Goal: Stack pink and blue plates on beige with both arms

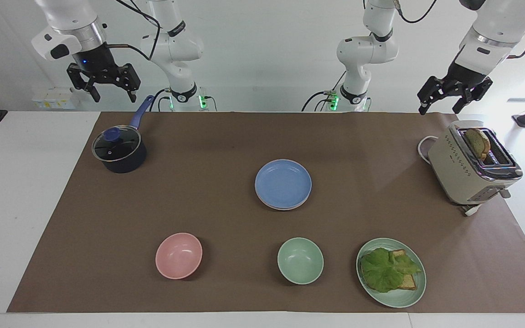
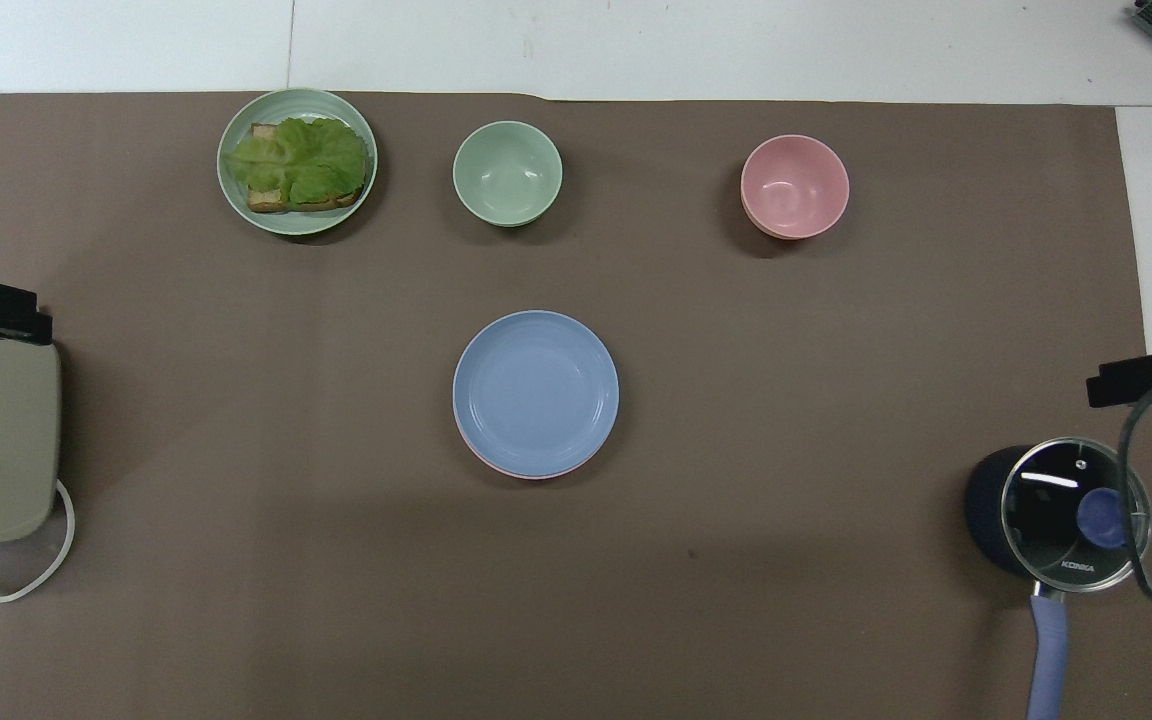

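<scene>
In the facing view the blue plate (image 1: 283, 183) lies near the middle of the brown mat (image 1: 226, 136), topping a neat stack; a paler rim peeks out under its edge farthest from the robots. The right gripper (image 1: 103, 81) hangs high over the mat's corner by the saucepan (image 1: 119, 150), fingers spread and empty. The left gripper (image 1: 453, 91) hangs over the mat's edge above the toaster (image 1: 472, 164), also spread and empty. A pink bowl (image 1: 178, 255), a green bowl (image 1: 300, 260) and a green plate with lettuce and bread (image 1: 391, 272) sit along the mat's edge farthest from the robots, well apart from the stack. In the overhead view the blue plate (image 2: 536, 392) shows a thin sliver of the pink plate (image 2: 521, 472) beneath its nearer edge; the beige plate cannot be made out under them. By this look the stacking seems finished, and the step in hand is simply retreat: hold both arms high and clear at their ends, leaving the stack undisturbed and the saucepan's handle unbrushed.
</scene>
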Tool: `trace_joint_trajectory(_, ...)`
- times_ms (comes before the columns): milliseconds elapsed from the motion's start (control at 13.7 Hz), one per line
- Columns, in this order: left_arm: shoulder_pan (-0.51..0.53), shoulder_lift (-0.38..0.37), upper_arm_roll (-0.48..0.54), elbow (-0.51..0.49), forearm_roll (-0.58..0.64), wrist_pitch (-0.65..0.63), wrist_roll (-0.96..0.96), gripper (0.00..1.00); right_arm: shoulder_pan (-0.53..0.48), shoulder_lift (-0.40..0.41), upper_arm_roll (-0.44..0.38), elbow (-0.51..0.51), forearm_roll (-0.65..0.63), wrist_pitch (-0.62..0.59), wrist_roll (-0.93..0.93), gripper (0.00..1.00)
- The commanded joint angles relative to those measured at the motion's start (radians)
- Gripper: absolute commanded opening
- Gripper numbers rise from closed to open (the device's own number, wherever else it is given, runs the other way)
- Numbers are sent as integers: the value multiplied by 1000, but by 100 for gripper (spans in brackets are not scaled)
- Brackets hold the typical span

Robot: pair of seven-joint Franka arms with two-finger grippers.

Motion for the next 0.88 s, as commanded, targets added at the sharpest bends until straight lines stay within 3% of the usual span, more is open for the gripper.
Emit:
trace_joint_trajectory(0,13,-9,-10,-10,13,-7,11,100,-11,-11,5,-7,-19,1,-22,100)
trace_joint_trajectory(806,13,-9,-10,-10,13,-7,11,100,-16,9,2,37,-22,-54,-28,100)
